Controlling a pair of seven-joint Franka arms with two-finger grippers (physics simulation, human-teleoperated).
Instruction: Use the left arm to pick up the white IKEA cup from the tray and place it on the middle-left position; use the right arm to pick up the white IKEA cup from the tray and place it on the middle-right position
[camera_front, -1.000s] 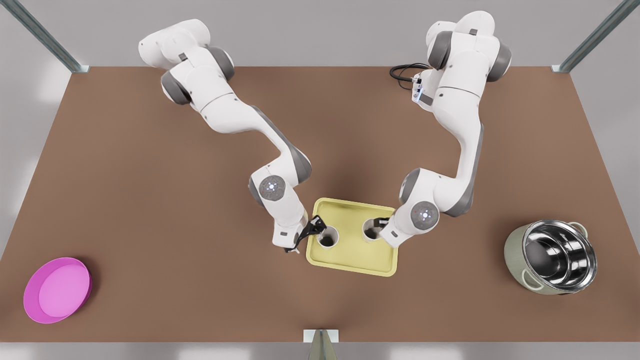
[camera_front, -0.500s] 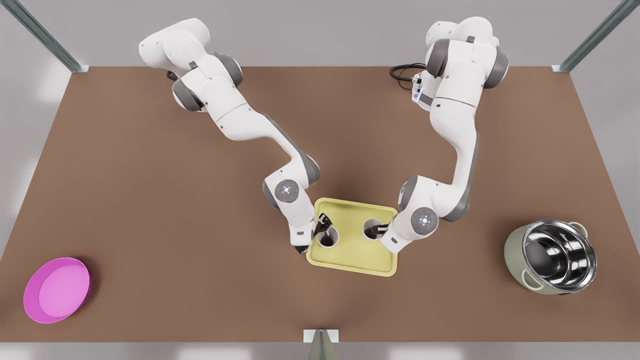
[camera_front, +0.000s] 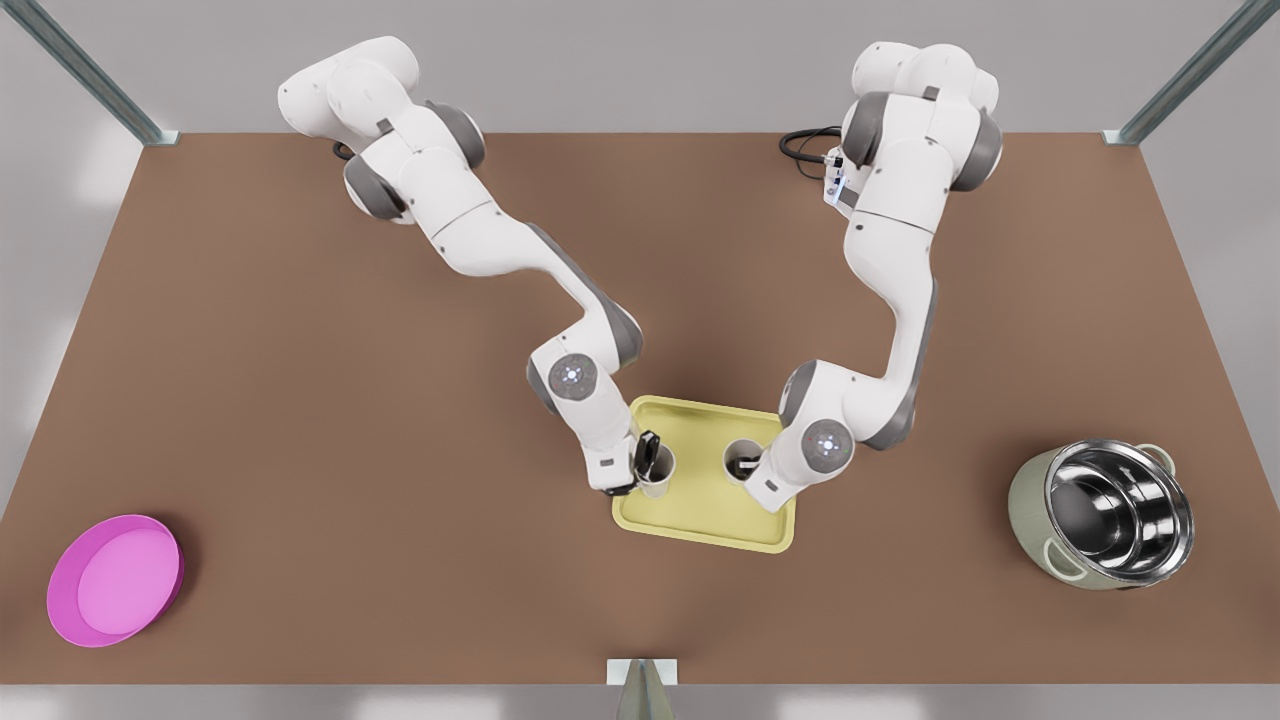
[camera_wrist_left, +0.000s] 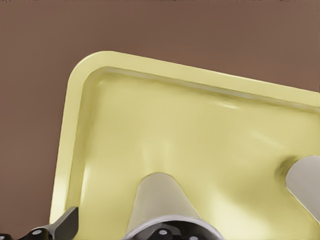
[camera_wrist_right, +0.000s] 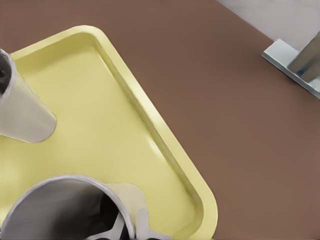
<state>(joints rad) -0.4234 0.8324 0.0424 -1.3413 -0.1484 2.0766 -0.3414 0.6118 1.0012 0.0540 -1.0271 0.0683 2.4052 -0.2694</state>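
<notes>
Over the last second both arms have shifted slightly at the cups, and each now has one finger inside a cup. The right gripper (camera_front: 645, 462), on the front view's left, has narrowed its fingers until they seem to pinch the wall of the right arm's cup (camera_front: 658, 482). The left gripper (camera_front: 748, 464) straddles the left arm's cup (camera_front: 736, 452) with its outer finger (camera_wrist_left: 65, 226) apart from the wall, so that cup stands flat on the tray, while the right arm's cup is tipped.
</notes>
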